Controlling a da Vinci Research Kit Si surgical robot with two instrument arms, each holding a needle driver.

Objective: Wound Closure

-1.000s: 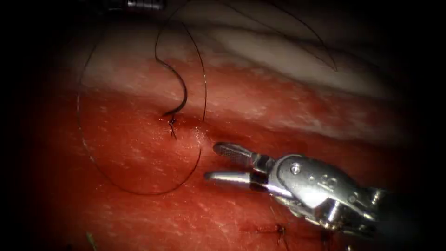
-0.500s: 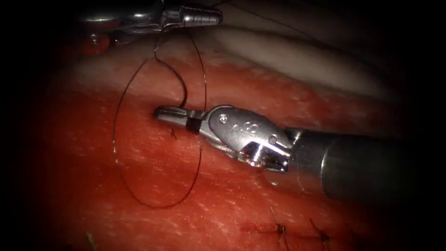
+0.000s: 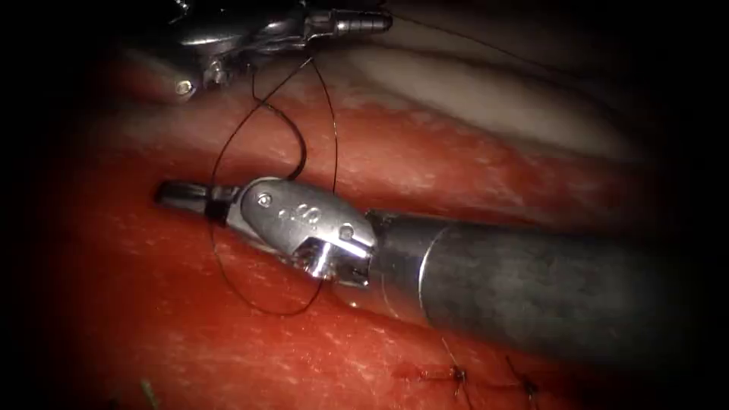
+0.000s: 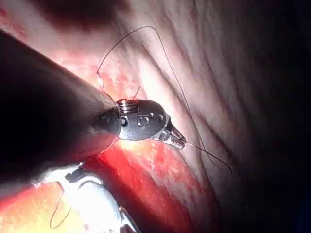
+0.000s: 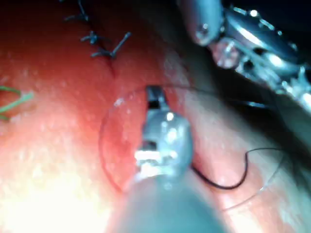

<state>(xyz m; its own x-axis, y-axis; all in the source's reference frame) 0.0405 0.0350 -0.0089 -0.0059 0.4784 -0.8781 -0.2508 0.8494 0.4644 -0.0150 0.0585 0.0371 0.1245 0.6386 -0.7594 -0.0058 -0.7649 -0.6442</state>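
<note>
Two holds: left tool (image 3: pixel 361 21) thread (image 3: pixel 333 129), right tool (image 3: pixel 178 193) nothing.

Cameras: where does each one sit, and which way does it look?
Endoscope: above and in front of the tissue, looking down. The left tool holds thread, the right tool is shut, its hold unclear. The needle is free, its lower end hidden.
Left wrist: on the left arm, looking along the shaft at its jaws, shut on thread.
Right wrist: on the right arm, looking along the shaft at its shut jaws.
Shared: both wrist views show thread and tissue.
</note>
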